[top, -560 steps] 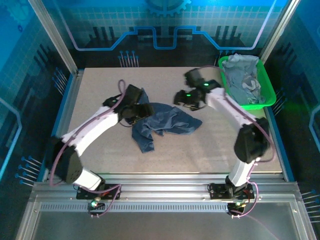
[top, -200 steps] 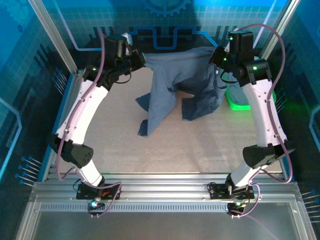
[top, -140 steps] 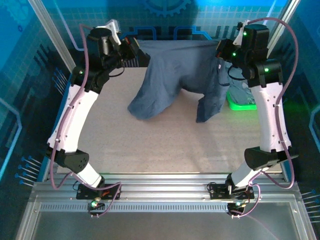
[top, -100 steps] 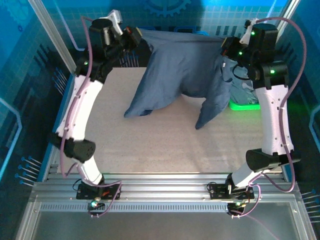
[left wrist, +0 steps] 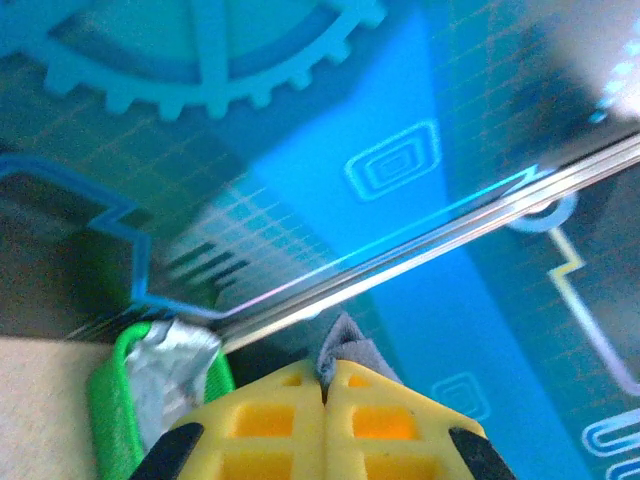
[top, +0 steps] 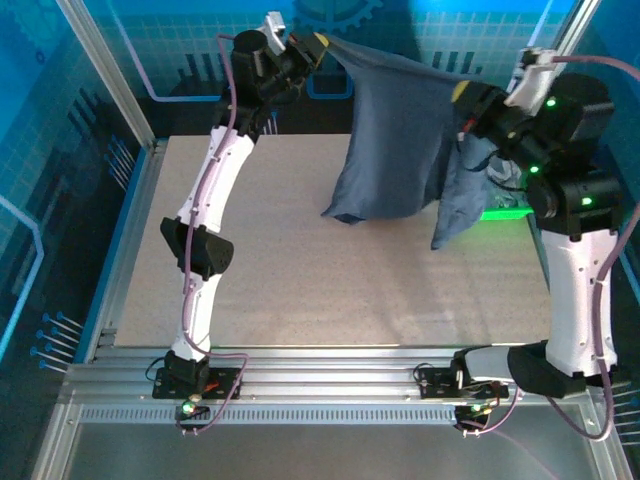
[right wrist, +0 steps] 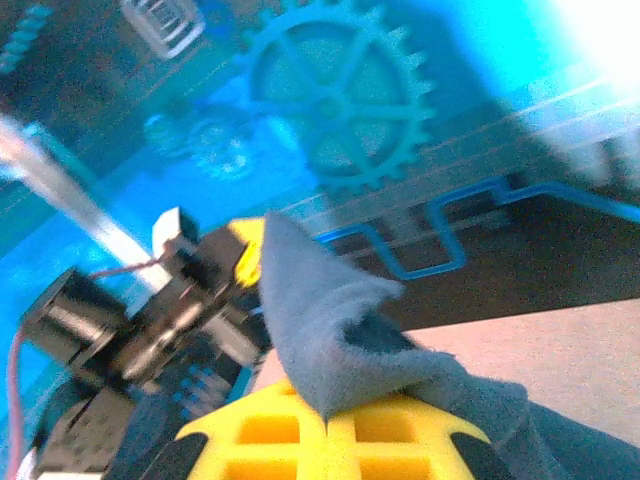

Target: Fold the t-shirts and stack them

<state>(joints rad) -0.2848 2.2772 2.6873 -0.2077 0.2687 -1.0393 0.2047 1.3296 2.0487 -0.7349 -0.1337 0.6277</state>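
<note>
The dark t-shirt (top: pixel 395 130) hangs in the air above the far right of the bench (top: pixel 280 270). It is stretched between the left fingers (top: pixel 318 42) and the right fingers (top: pixel 462 93), each pair pressed together on a pinch of its top edge (cloth pokes out past the yellow tips). Its drooping hem screens much of the green tray (top: pixel 510 213) holding the paler t-shirts (left wrist: pixel 178 360). Compared with half a second ago, both arms have carried it rightward and higher.

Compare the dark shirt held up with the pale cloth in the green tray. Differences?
Colour: the dark shirt is slate-blue; the pale cloth is light grey. Pose: the dark shirt hangs in the air, the pale cloth lies bunched in the green tray. Grip: the left gripper and right gripper pinch the dark shirt; no gripper holds the pale cloth. Neither is folded.
</note>
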